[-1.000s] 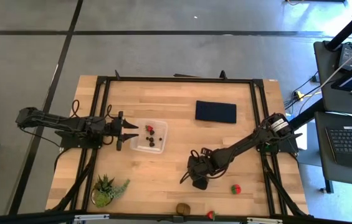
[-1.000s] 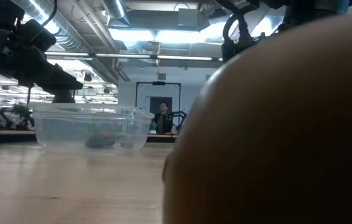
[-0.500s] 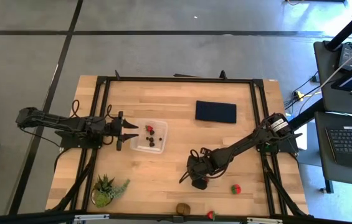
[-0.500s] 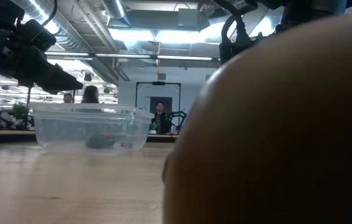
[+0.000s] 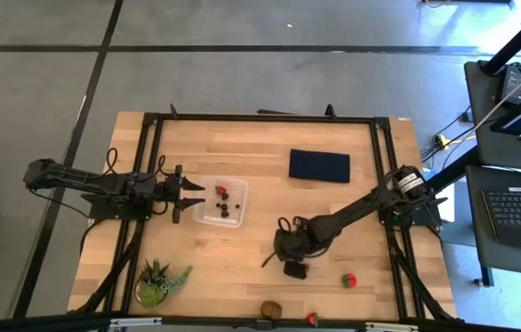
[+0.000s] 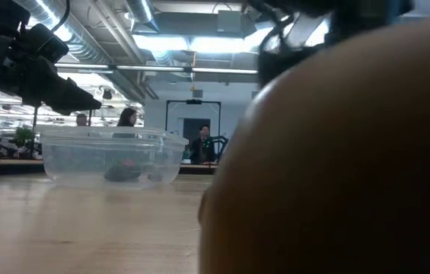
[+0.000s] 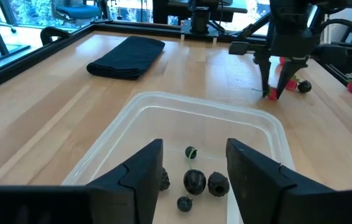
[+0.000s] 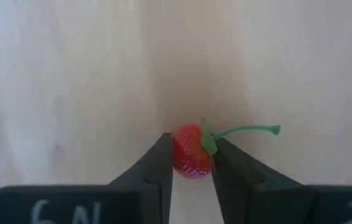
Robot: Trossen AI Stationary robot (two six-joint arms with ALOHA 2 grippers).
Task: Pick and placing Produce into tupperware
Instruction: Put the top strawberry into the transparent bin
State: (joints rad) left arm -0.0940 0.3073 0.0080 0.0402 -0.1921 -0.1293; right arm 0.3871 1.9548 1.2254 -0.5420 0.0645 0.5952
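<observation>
My right gripper (image 5: 289, 261) hangs over the table's near right part, shut on a red strawberry (image 8: 192, 151) with a green stem. The clear tupperware (image 5: 220, 203) stands left of centre and holds several dark berries (image 7: 195, 181) and one strawberry (image 5: 223, 191). My left gripper (image 7: 194, 163) is open at the tupperware's left wall, nothing between its fingers. Loose produce lies near the front edge: a strawberry (image 5: 349, 279), a brown kiwi (image 5: 271, 309) and another strawberry (image 5: 313, 318). My right gripper pinches the strawberry's two sides (image 8: 177, 155) between its two fingers, the green top and stem sticking out to one side. The fingers come from above, pointing steeply down (image 7: 274, 84). The strawberry sits at the fingertips, just clear of the wood.
A folded dark blue cloth (image 5: 319, 166) lies at the far right of centre. A spiky green potted plant (image 5: 160, 281) stands at the near left corner. The kiwi (image 6: 336, 167) fills the right of the low view. A dark berry (image 7: 304, 87) lies beyond the right gripper.
My right gripper has risen a little with the strawberry and shifted toward the far edge and slightly left, toward the tupperware. The left arm has kept still.
</observation>
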